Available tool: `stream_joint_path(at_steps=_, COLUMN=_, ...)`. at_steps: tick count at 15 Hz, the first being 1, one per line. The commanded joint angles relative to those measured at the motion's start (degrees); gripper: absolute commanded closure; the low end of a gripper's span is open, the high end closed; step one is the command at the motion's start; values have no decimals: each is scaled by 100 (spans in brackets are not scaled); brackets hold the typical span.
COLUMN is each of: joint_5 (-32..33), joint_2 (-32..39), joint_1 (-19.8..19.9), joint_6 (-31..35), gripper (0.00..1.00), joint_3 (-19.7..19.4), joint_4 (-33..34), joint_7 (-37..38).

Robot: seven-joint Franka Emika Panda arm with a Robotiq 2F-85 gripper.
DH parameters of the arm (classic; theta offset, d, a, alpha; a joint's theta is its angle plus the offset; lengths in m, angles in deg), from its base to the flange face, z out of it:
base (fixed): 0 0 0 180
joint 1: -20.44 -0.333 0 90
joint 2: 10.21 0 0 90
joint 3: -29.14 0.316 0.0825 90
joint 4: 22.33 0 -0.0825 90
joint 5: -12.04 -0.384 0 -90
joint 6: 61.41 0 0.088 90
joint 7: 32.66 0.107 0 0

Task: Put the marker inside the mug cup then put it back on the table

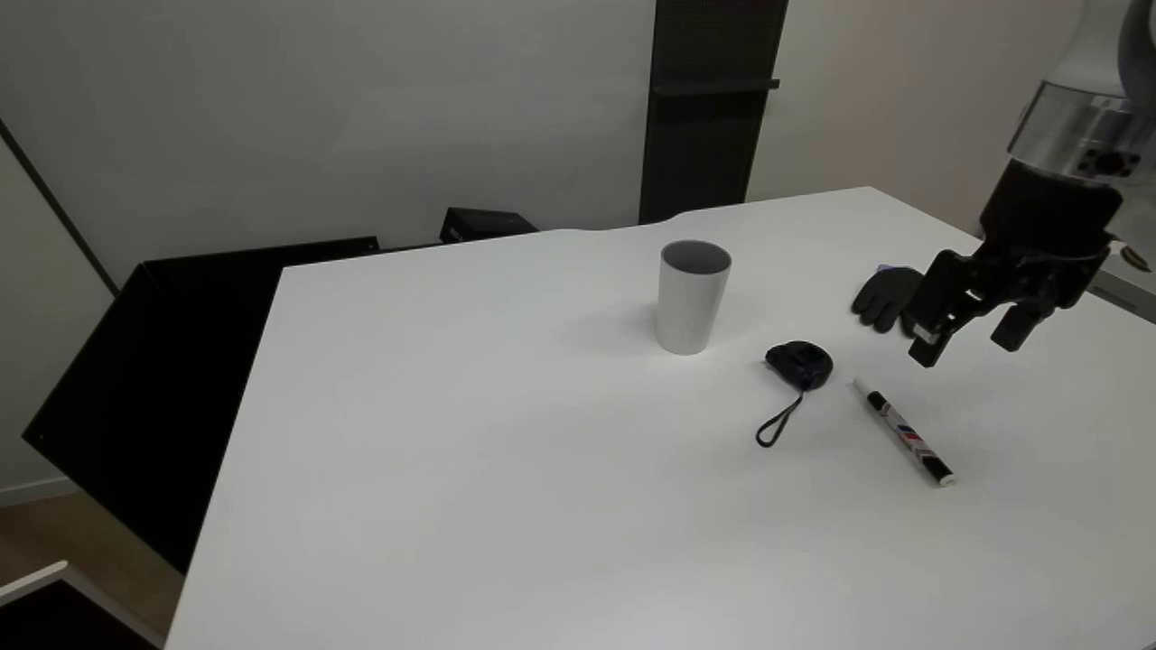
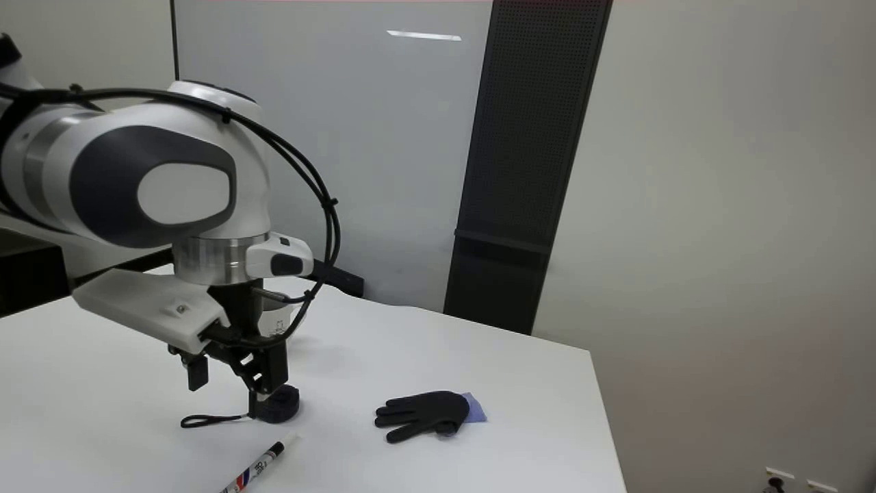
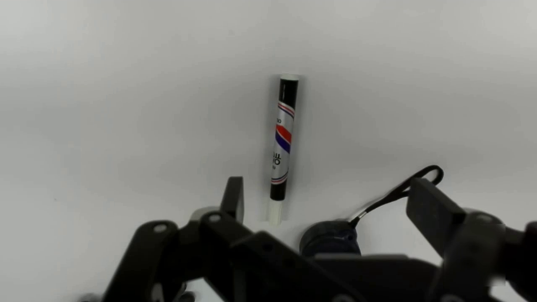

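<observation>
The marker [image 1: 903,434], white with black bands and a red-blue mark, lies flat on the white table [image 1: 452,469]. It also shows in an exterior view [image 2: 256,467], cut by the frame's bottom edge, and in the wrist view [image 3: 284,142]. The mug cup [image 1: 690,309], light grey, stands upright on the table; in an exterior view [image 2: 276,320] the arm partly hides it. My gripper [image 1: 966,347] is open and empty, above the table. In the wrist view the gripper [image 3: 333,199] has its fingers wide apart, with the marker's white tip between them, below.
A dark tape measure [image 1: 800,365] with a cord loop lies between the mug cup and the marker; it sits under the gripper in the wrist view [image 3: 329,239]. A black glove [image 2: 424,414] lies near the table's edge. Black furniture [image 1: 172,388] stands beyond the table.
</observation>
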Motion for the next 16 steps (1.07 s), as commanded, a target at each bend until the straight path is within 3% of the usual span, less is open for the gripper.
stream_joint_path(at_steps=1, joint_5=63, joint_2=3, joint_1=-8, joint_6=374, gripper=0, joint_3=-14, joint_4=-243, joint_7=81)
stream_joint_path(at_steps=8, joint_5=150, joint_2=471, joint_1=-4, joint_6=1219, gripper=0, joint_3=-102, joint_4=-294, joint_7=174)
stream_joint_path(at_steps=16, joint_5=59, joint_2=1115, joint_1=-41, joint_6=1667, gripper=0, joint_3=-122, joint_4=-209, joint_7=205)
